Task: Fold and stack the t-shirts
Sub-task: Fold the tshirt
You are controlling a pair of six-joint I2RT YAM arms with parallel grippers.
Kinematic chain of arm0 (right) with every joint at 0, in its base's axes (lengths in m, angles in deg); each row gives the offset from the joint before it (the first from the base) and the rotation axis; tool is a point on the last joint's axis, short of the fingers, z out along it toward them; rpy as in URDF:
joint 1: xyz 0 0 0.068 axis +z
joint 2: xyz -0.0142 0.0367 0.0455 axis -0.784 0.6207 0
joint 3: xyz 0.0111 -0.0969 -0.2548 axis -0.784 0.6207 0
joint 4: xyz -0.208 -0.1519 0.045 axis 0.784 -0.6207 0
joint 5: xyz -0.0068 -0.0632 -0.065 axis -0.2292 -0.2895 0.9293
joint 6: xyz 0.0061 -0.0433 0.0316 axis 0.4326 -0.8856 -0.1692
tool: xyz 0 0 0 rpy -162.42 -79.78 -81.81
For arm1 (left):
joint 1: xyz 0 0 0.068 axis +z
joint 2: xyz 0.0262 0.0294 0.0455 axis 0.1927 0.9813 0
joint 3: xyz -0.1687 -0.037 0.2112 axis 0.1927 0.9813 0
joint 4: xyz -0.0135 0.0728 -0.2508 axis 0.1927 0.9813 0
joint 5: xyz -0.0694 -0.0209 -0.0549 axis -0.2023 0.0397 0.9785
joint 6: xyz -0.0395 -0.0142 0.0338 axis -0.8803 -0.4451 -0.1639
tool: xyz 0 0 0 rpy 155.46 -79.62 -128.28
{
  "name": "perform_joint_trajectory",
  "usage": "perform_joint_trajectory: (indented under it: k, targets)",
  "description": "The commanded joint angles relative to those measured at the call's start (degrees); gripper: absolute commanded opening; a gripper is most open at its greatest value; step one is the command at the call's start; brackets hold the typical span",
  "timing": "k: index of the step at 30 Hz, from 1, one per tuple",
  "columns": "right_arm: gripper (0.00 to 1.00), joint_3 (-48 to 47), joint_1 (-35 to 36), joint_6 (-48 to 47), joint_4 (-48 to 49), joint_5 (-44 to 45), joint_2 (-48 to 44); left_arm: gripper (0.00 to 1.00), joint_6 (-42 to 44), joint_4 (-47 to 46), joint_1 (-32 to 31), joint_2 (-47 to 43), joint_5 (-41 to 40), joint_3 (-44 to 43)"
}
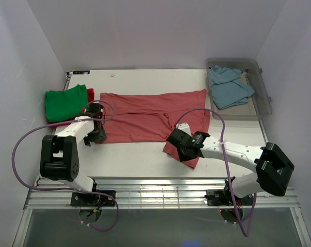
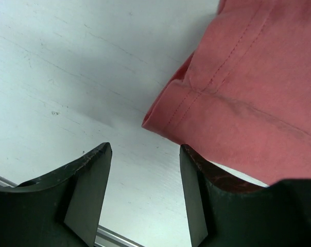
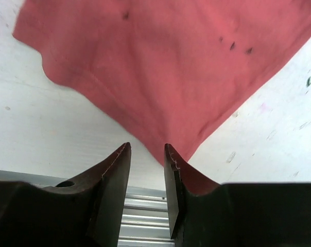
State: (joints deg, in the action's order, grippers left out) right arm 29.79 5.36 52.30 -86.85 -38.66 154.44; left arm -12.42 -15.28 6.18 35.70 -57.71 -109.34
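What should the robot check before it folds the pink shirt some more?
1. Left jaws open, nothing between them: ok.
2. Pink shirt corner inside the left jaws: not ok, it lies beside them.
3. Right jaws open and lined up with the shirt's pointed corner: ok.
4. That corner deep enough between the right jaws: cannot tell.
5. Green shirt folded at the left, ready to stack on: ok.
6. Blue shirt out of the bin: not ok, crumpled inside.

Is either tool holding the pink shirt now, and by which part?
Nothing is held. The left tool stands open beside a hemmed corner of the pink shirt; the right tool stands open at another corner.
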Motion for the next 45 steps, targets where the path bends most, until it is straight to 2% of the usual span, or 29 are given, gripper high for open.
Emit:
perform_joint_trajectory:
  k: [1, 7, 14, 23, 35, 40, 45]
  targets:
    - [0.38, 0.8, 3.0, 9.4, -2.4, 3.8, -0.4, 0.65, -0.6, -2.2, 0.6, -4.1, 0.0, 1.5]
    - [0.37, -0.2, 5.9, 15.0, -6.8, 6.8, 0.5, 0.63, 0.2, -5.0, 0.7, -6.6, 3.0, 3.3]
    - [0.37, 3.5, 6.1, 18.4, -9.8, 7.8, -3.0, 0.60, 1.1, -8.0, 0.8, -11.9, 4.7, 3.8]
    - [0.38, 7.9, 6.0, 22.0, -10.5, 7.3, -5.9, 0.59, 0.8, -7.9, 2.1, -5.2, 5.3, 4.2]
    - [0.38, 10.4, 6.0, 26.3, -11.6, 7.8, -4.9, 0.59, 1.9, -7.9, 4.8, -1.7, 6.3, 2.8]
    - [0.46, 10.5, 6.1, 27.3, -11.3, 9.4, -5.1, 0.59, 2.0, -8.0, 4.8, -0.5, 6.6, 2.5]
    - [0.48, 8.7, 6.1, 27.1, -10.4, 10.1, -5.4, 0.58, 2.3, -8.0, 4.8, -0.4, 7.1, 2.1]
